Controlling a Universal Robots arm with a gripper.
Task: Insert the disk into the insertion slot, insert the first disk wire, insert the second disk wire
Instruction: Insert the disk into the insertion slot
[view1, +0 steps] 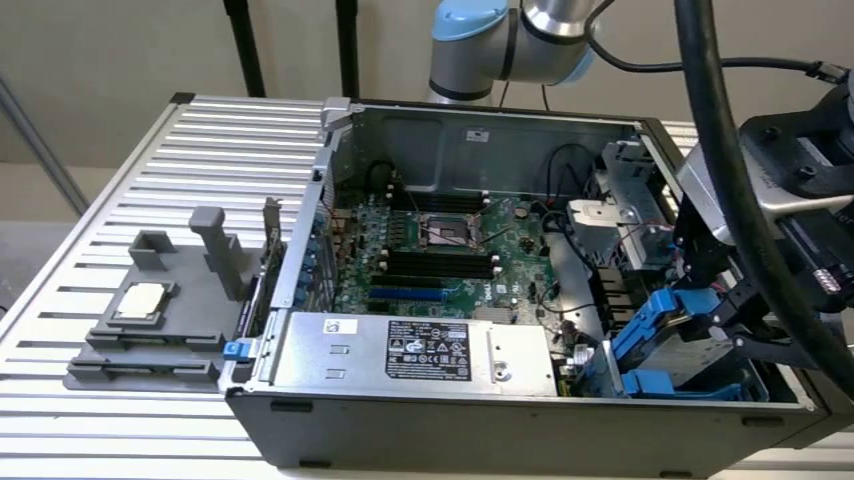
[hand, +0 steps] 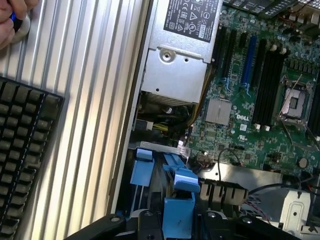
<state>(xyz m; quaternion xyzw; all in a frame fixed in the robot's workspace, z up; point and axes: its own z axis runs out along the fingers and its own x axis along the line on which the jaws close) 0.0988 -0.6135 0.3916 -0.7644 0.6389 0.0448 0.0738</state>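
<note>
bench (view1: 120, 160): a slatted metal top is carrying the open computer case (view1: 534, 440), which is lying on its side so that its inside is facing up and is reachable from above.
grey stand (view1: 160, 330): it is sitting on the slats at the exterior view's left, outside the case, out of the arm's way and playing no part in the work at the drive bay.
power supply box (view1: 414, 350): this silver labelled unit is lying along the case's near wall, between the stand and the drive bay.
motherboard (view1: 441, 250): it is lying flat on the case floor behind the power supply.
insertion slot (view1: 667, 383): the cage with its blue clips is sitting open-topped in the case's near corner at the exterior view's right, ready to take a drive from above.
disk (view1: 691, 350): it is lying tilted in the mouth of the slot, one end higher, so it is judged to be only partly seated.
hand (view1: 727, 320): it is hanging right over the raised end, clamping the blue frame.
</note>
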